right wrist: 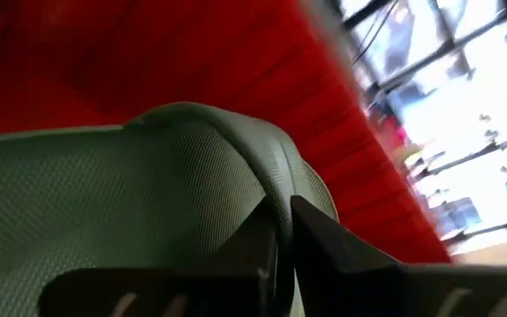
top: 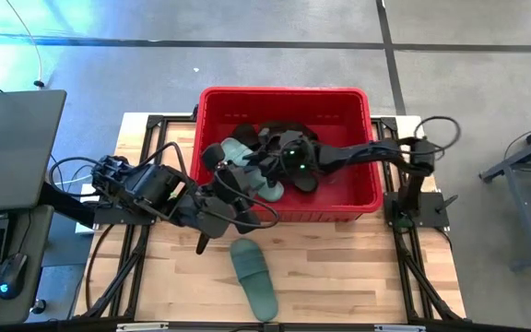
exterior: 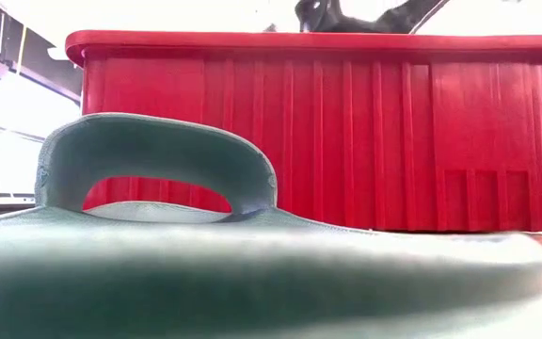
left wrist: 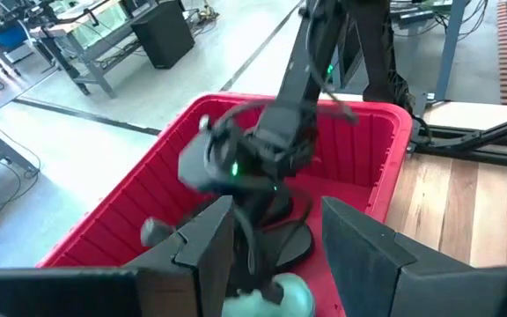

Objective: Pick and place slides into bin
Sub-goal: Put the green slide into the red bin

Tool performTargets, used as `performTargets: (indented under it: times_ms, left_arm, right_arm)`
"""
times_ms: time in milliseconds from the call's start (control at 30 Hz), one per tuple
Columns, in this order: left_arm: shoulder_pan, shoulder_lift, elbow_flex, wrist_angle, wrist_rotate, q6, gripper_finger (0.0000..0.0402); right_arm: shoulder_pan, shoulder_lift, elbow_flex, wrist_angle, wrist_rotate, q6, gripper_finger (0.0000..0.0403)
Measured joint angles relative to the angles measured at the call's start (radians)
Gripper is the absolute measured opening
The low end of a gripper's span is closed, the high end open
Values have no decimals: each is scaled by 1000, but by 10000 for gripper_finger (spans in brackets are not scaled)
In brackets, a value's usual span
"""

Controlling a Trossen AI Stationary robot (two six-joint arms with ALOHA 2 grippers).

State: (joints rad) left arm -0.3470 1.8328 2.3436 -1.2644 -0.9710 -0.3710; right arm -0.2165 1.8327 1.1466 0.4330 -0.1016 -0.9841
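The red bin (top: 367,198) stands at the table's far middle, with black slides (top: 304,180) lying in it. One teal slide (top: 254,277) lies sole-down on the wood near the front edge; in the low view it is the close teal slide (exterior: 158,179). A second teal slide (top: 247,166) is over the bin's near-left part, at my right gripper, which is shut on it. My right gripper (top: 270,166) reaches in from the right, shut, its tips at this slide's strap (right wrist: 236,132). My left gripper has nothing between its two open fingers; the second teal slide (left wrist: 271,298) is beyond them. The fingers slant down from the near left over the bin's rim. The slide is held above the bin's floor. My right gripper's fingertips are shut on the strap's edge (right wrist: 275,180) of that slide, coming about level from the right.
The bin's thick rim (exterior: 309,42) and ribbed walls enclose my right gripper. A laptop and keyboard (top: 7,157) sit beyond the table's left edge. Bare wood (top: 367,267) lies at the near right. Cables loop at the right arm's base (top: 436,129).
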Motion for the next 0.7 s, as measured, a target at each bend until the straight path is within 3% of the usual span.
performTargets:
  times_ms: [167, 333, 467, 600, 700]
  left_arm:
    - [0, 0, 0, 0, 18, 0, 159]
    - [0, 0, 0, -4, 19, 0, 159]
    - [0, 0, 0, -15, 39, 0, 159]
    - [0, 0, 0, -18, 114, 0, 159]
    - [0, 0, 0, -19, 178, -1, 159]
  right_arm:
    - [6, 95, 50, -77, 13, 123, 42]
    - [26, 126, 102, -165, -84, 198, 88]
    - [51, 126, 148, -224, -95, 211, 129]
    - [73, 123, 214, -326, -21, 279, 169]
    - [91, 123, 297, -462, 95, 309, 194]
